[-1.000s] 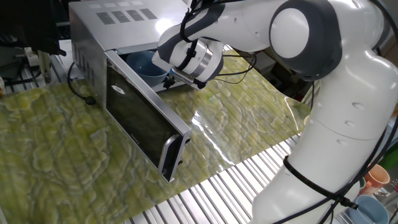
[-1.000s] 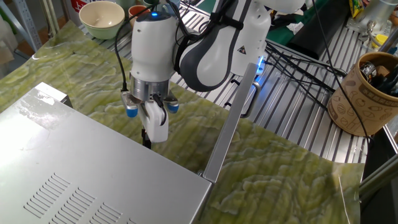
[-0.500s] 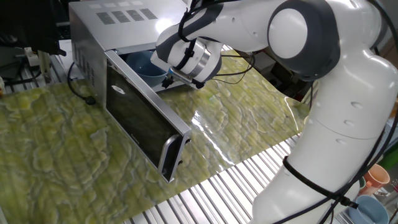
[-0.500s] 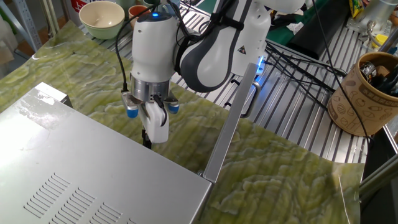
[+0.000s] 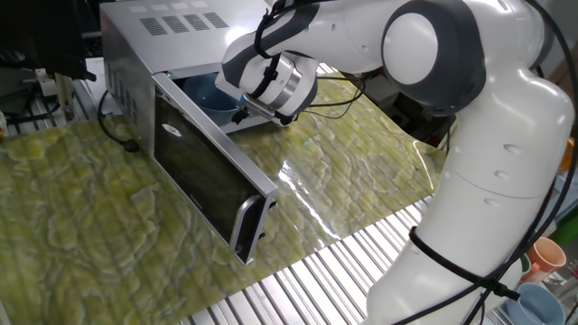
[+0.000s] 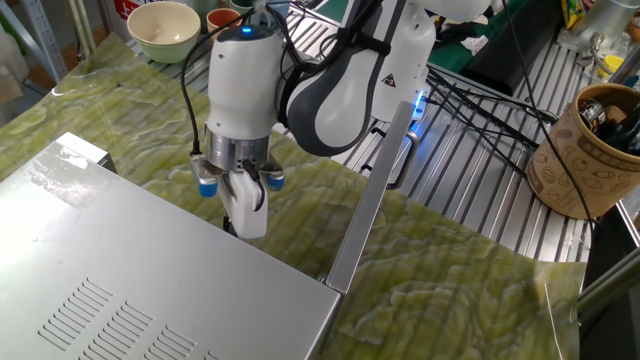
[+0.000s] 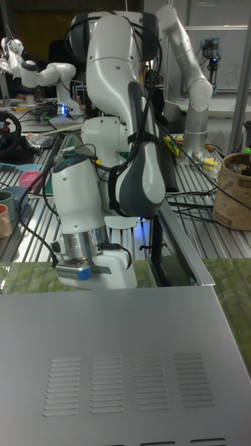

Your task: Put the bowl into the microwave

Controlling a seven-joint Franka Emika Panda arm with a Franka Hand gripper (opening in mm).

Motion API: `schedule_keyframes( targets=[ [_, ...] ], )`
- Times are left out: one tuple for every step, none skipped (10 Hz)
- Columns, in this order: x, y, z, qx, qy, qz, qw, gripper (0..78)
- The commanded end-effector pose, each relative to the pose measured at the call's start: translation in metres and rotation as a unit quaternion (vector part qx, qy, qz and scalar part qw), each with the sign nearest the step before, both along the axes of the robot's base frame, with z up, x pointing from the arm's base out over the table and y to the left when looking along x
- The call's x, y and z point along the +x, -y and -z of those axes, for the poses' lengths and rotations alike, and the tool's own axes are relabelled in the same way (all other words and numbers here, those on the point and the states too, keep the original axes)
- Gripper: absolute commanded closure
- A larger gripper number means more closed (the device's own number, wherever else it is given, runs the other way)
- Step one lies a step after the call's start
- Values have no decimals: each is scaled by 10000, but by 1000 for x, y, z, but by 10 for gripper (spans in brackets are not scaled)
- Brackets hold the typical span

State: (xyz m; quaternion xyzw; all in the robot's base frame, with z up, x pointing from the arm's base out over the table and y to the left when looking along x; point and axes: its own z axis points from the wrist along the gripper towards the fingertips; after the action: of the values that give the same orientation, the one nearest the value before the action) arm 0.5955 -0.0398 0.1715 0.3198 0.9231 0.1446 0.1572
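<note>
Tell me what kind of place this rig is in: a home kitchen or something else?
Most likely a robotics lab, not a kitchen. The microwave sits on a metal slatted bench under a green mat, other robot arms stand behind, and loose cables run across the bench.

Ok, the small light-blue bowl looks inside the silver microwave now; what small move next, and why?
Probably open the gripper and back straight out. The small light-blue glossy bowl sits within the large silver microwave, whose dark glass door stands wide open. Whether the fingers are open or shut cannot be told, so check the release first.

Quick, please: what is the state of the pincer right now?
Pincer: cannot be told; its fingertips are hidden at the microwave opening, near the bowl.
</note>
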Motion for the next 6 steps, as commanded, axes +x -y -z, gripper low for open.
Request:
schedule_keyframes(
  targets=[
    [6,2,-1,-6,29,-2,10000,764],
    [7,2,-2,-5,33,1,10000,764],
    [10,2,-1,-8,42,-4,10000,764],
    [11,2,-1,-7,51,-3,10000,764],
    [13,2,0,-11,69,3,10000,764],
    [15,3,-1,-13,78,5,10000,764]
  ],
)
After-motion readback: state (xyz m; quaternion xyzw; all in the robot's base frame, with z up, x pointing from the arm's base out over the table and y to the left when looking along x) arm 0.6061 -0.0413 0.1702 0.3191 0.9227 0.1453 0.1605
